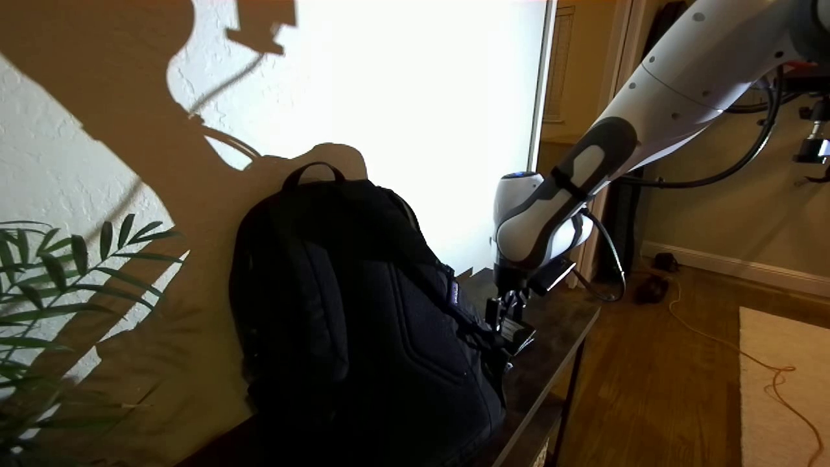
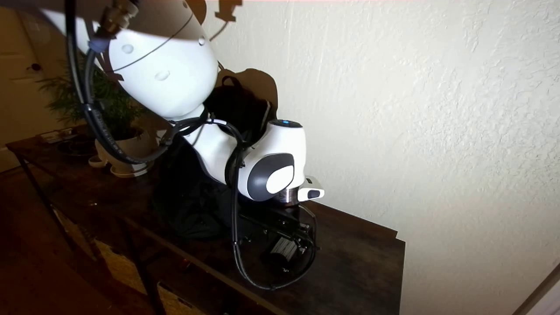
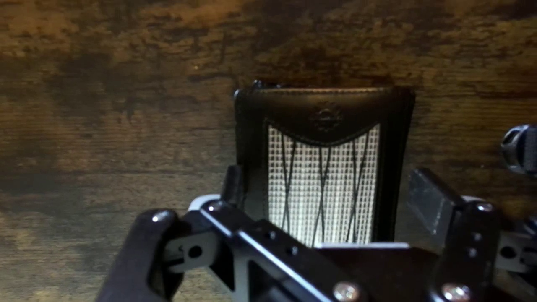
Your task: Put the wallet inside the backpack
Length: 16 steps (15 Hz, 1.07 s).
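The gripper [image 3: 327, 176] shows at the bottom of the wrist view with its fingers spread, one along each side of the wallet [image 3: 325, 155]; a slim gap shows by the finger at lower right, while contact at lower left is unclear. That stance looks meant for a pinch across the width, probably the easiest hold. The wallet is mid-frame over the table [image 3: 113, 138], mesh panel facing the camera; I cannot tell whether it lies flat or tips up. Its long axis seems to run up and down the frame, leather-topped end toward the top, lower end hidden. In an exterior view the backpack [image 1: 369, 292] fills the centre, upright near the wall [image 1: 421, 97], presumably propped there to stay standing for loading; its opening is not visible.
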Each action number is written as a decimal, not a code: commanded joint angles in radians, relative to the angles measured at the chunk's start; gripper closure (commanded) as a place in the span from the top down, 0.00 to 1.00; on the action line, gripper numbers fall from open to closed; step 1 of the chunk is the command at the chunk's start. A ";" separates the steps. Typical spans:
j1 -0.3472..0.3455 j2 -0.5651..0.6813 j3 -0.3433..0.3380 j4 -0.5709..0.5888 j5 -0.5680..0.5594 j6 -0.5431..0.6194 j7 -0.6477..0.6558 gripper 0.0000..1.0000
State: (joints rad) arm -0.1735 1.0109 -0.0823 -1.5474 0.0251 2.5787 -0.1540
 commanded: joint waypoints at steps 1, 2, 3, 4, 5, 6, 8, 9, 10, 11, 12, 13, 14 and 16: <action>-0.015 0.008 0.011 0.005 -0.017 -0.037 -0.004 1.00; -0.015 0.013 0.011 0.007 -0.017 -0.043 -0.004 1.00; -0.017 0.017 0.014 0.010 -0.016 -0.047 -0.008 1.00; -0.019 0.022 0.016 0.013 -0.014 -0.049 -0.009 1.00; -0.020 0.028 0.017 0.016 -0.014 -0.049 -0.010 1.00; -0.020 0.034 0.017 0.020 -0.014 -0.049 -0.010 1.00; -0.019 0.040 0.014 0.025 -0.016 -0.050 -0.009 1.00; -0.018 0.040 0.014 0.026 -0.016 -0.049 -0.008 1.00; -0.018 0.040 0.014 0.026 -0.016 -0.049 -0.008 1.00; -0.019 0.040 0.015 0.027 -0.016 -0.049 -0.010 0.92; -0.019 0.040 0.015 0.027 -0.017 -0.048 -0.010 0.80; -0.018 0.041 0.014 0.028 -0.018 -0.048 -0.010 0.68; -0.017 0.041 0.014 0.029 -0.019 -0.049 -0.011 0.61; -0.014 0.038 0.014 0.030 -0.021 -0.052 -0.012 0.51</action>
State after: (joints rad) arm -0.1745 1.0356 -0.0794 -1.5281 0.0243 2.5436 -0.1554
